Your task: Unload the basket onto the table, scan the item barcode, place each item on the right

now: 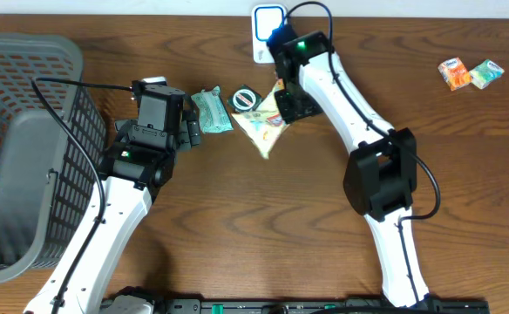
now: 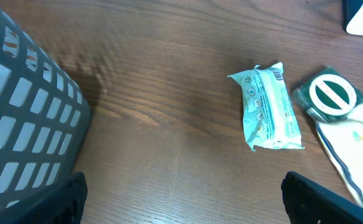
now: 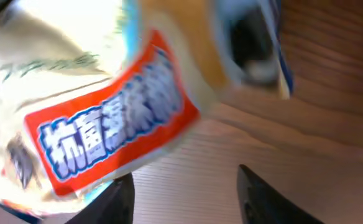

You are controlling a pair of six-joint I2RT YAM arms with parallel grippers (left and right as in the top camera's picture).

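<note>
Nearest your side, the left gripper [image 1: 191,122] hung over bare wood with its 2 fingers [image 2: 63,200] spread wide and nothing between them. The grey basket [image 1: 28,148] sat beside that arm on its left. Just ahead of those fingers lay a pale green packet [image 2: 268,107], flat on the table [image 1: 237,227]. Next to the packet's right was a round dark-green tin [image 1: 246,98] with a white label. The tin touched the edge of the yellowish pouch [image 1: 263,133].

The pouch was your item. It lay mid-table under the right gripper [image 1: 284,108], its orange label with blue-and-white characters facing the wrist camera, though blurred. That gripper's fingers [image 3: 265,193] stood apart, with only wood grain showing between them. The pouch [image 3: 107,130] was just beyond the tips, and you could not tell whether it touched the left one.

Farther back, a white device [image 1: 268,30] sat at the table's far edge. Well off to the right lay 2 small packets, 1 orange [image 1: 453,73] and 1 green [image 1: 488,72].
</note>
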